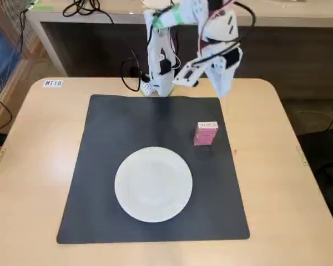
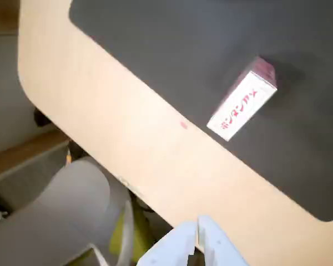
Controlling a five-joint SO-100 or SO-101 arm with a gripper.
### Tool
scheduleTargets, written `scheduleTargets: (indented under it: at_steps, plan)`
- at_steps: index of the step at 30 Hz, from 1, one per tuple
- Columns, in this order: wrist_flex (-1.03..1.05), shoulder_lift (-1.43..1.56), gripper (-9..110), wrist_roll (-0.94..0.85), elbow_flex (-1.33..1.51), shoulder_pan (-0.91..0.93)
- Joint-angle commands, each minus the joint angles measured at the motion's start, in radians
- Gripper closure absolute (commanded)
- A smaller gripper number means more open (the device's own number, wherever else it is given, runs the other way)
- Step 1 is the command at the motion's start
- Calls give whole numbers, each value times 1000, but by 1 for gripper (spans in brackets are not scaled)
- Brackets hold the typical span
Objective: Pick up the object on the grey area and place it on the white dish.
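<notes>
Approach step: gripper (image 1: 225, 88) empty, jaw state unclear; pink box (image 1: 205, 133) below jaws; next descend, straddle.

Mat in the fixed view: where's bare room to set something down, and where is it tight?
Free: the mat left and rear of the white plate, and its front corners either side of the plate. Bare wood flanks the mat on both sides. Tight: the right rear, where the pink box stands with the gripper hanging behind it, and the arm base at the rear edge.
</notes>
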Motion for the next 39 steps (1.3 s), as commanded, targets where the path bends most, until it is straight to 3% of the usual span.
scheduleTargets:
  at_steps: [1,9,10,12,14,22,39]
  plan:
    - [5,-6,102,155,-48,-2]
    - [8,0,102,491,51,11]
    - [8,0,99,508,67,12]
    - [9,9,84,554,121,12]
    - [9,15,80,566,155,17]
    - [11,11,68,434,233,37]
    - [8,-206,62,310,207,81]
